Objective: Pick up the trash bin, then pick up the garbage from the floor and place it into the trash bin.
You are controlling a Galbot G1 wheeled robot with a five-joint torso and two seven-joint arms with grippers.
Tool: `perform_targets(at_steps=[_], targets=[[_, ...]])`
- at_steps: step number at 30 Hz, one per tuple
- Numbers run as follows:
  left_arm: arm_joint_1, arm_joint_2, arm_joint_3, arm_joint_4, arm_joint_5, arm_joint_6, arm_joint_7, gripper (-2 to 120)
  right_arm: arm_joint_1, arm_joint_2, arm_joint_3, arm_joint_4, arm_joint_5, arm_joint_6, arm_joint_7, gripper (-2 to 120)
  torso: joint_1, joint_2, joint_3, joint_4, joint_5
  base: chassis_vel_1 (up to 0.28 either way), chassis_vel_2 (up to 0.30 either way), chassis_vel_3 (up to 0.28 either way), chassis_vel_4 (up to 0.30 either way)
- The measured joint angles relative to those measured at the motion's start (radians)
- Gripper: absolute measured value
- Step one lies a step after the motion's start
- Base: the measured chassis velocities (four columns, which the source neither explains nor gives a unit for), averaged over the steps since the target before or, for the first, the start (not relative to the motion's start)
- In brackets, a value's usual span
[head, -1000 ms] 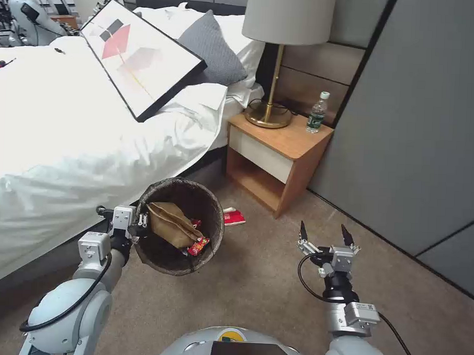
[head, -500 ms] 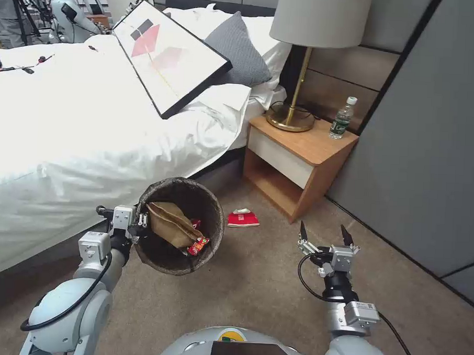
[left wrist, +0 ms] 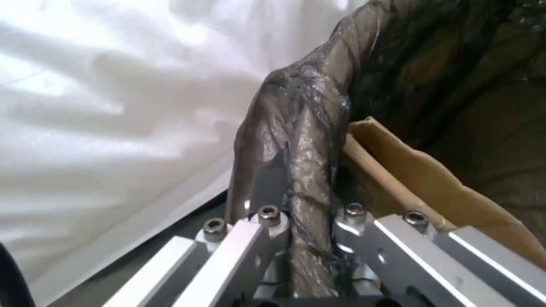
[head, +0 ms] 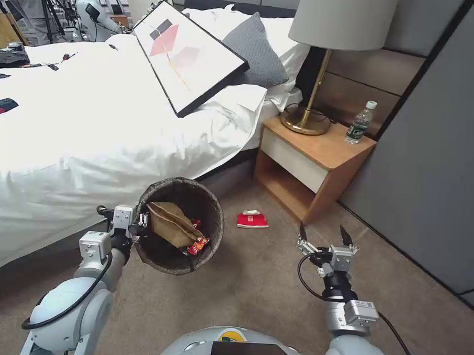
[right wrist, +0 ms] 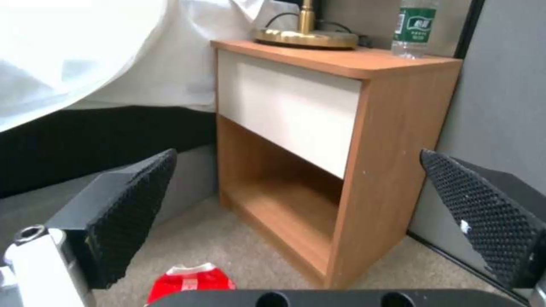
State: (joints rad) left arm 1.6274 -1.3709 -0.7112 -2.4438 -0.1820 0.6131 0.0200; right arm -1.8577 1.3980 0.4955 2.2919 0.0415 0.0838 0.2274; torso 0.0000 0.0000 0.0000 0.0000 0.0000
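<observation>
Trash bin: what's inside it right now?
The trash bin, held by the left gripper, contains a brown paper bag and a red packet. Anything beneath them is covered.

We count one trash bin (head: 180,226), one red packet (head: 252,220) on the floor, one paper bag (head: 170,224) inside, one bottle (head: 360,122), one lamp (head: 326,56), one nightstand (head: 321,163), two grippers.
</observation>
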Motion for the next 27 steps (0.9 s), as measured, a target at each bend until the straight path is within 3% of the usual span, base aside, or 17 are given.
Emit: perform_targets(at_steps=[7,11,18,27], targets=[[0.001,0.000,0.000,0.000,0.004,-0.003,0.001,3,0.021,-0.022,0.011,0.000,0.034,-0.047,-0.016,100,0.000,0.000,0.000,0.0000,0.0000,0.000,0.000,0.000,0.000],[0.003,-0.001,0.000,0.000,0.005,-0.003,0.001,3,0.062,-0.048,0.044,0.007,0.102,-0.163,-0.080,100,0.000,0.000,0.000,0.0000,0.0000,0.000,0.000,0.000,0.000],[0.008,-0.006,0.001,-0.004,0.010,-0.003,-0.001,3,0.164,-0.044,0.103,-0.009,0.136,-0.278,-0.202,100,0.000,0.000,0.000,-0.0001,0.0001,0.000,0.000,0.000,0.000],[0.022,-0.007,-0.007,-0.026,0.007,0.002,-0.008,3,0.299,-0.133,0.081,-0.049,0.244,-0.369,-0.219,100,0.000,0.000,0.000,0.0001,0.0001,0.000,0.000,0.000,0.000]])
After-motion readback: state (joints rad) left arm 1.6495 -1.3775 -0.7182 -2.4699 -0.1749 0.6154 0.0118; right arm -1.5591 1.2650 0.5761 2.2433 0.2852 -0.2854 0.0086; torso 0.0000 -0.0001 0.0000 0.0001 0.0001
